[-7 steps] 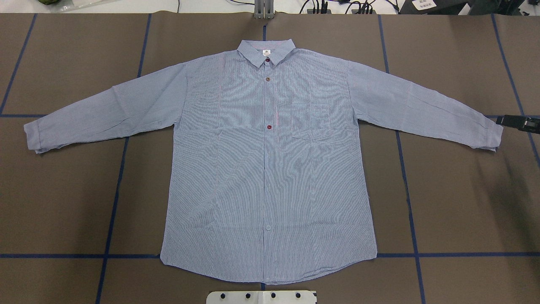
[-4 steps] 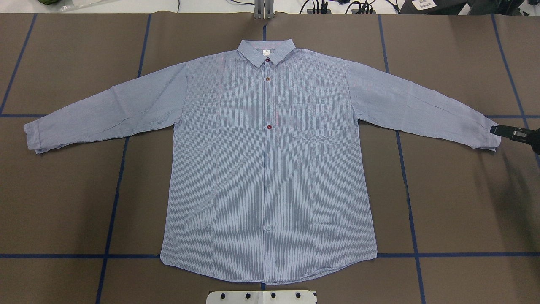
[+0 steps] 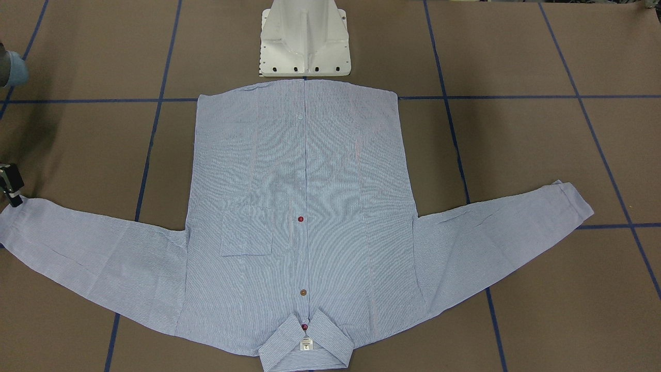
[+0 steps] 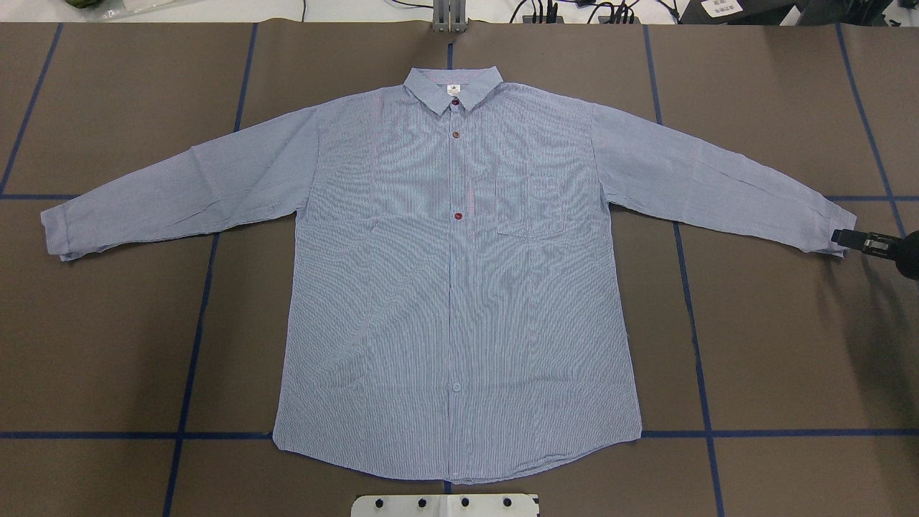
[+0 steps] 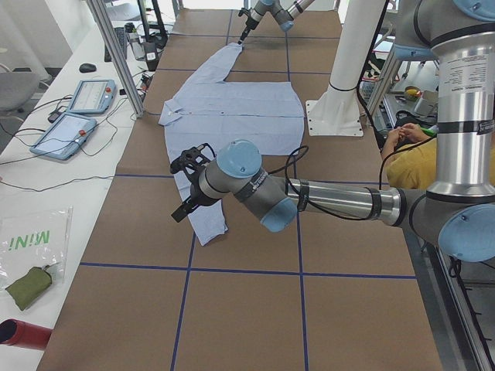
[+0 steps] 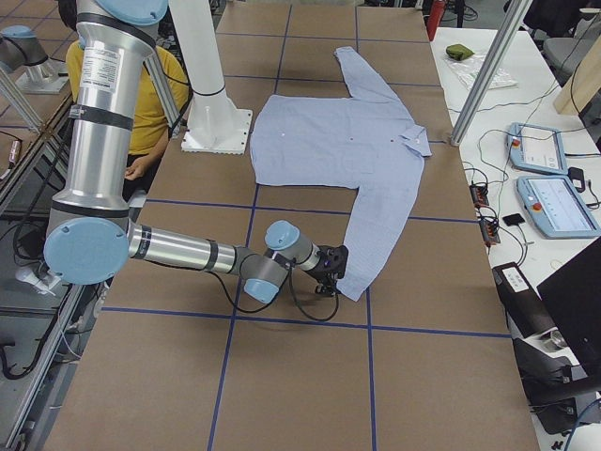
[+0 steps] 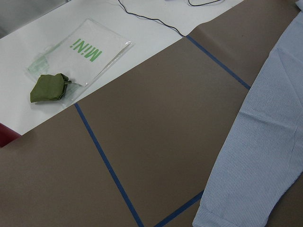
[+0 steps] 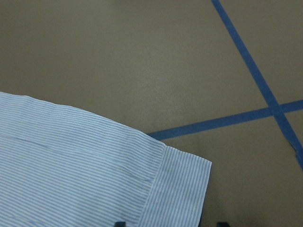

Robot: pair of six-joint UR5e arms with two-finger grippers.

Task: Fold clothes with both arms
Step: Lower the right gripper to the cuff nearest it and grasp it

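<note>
Brown worktop point(image 4: 790, 345) is carrying the shirt point(image 4: 452, 287) flat, buttons up, hem point(image 4: 452, 474) nearest the pedestal point(image 4: 445, 505), collar point(image 4: 452, 90) farthest. Right end effector point(image 4: 841, 238) is sitting at the right cuff point(image 8: 180, 189), fingers apart. Left end effector point(image 5: 188, 185) is hovering near the left sleeve point(image 5: 209, 224); grip state: cannot tell.

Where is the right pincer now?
Overhead view, far right edge: the right pincer is at the outstretched sleeve cuff of the shirt, just below a blue tape line.
</note>
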